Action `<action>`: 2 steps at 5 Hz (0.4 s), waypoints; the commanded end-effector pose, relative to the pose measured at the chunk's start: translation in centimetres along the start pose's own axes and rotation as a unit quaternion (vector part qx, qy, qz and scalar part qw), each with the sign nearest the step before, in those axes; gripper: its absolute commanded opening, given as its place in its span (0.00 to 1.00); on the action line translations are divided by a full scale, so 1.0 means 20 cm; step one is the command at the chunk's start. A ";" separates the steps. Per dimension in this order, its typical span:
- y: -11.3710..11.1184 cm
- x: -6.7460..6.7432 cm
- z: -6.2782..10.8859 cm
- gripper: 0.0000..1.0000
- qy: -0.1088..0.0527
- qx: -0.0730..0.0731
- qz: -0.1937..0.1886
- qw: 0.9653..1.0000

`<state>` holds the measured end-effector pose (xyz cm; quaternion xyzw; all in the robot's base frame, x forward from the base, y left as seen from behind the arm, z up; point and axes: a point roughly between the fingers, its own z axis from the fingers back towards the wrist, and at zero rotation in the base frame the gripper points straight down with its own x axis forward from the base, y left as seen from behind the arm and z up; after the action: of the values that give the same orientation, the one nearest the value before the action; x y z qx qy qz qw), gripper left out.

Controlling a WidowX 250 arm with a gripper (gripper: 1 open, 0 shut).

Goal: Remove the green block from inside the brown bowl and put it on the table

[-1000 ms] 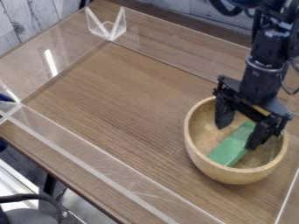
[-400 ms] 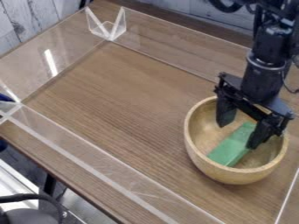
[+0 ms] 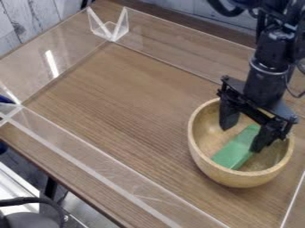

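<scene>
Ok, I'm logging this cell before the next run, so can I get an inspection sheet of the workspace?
Surface: wood-grain table edged by low clear walls.
Job's things: green block lies inside the brown bowl, near the table's right end.
Clutter: a small clear folded piece at the far wall.
Gripper: gripper open, pointing down into the bowl, fingers either side of the block's far end; not closed on it.
Cables: dark cable loops by the arm at top right.
Surroundings: pale plank wall behind, dark objects below the near-left edge.
</scene>
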<state>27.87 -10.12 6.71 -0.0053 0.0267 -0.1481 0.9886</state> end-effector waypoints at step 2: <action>-0.01 0.03 0.23 1.00 -0.093 -0.009 -0.004 0.996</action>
<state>28.05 -10.32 7.31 -0.0148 0.0050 -0.1497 0.9886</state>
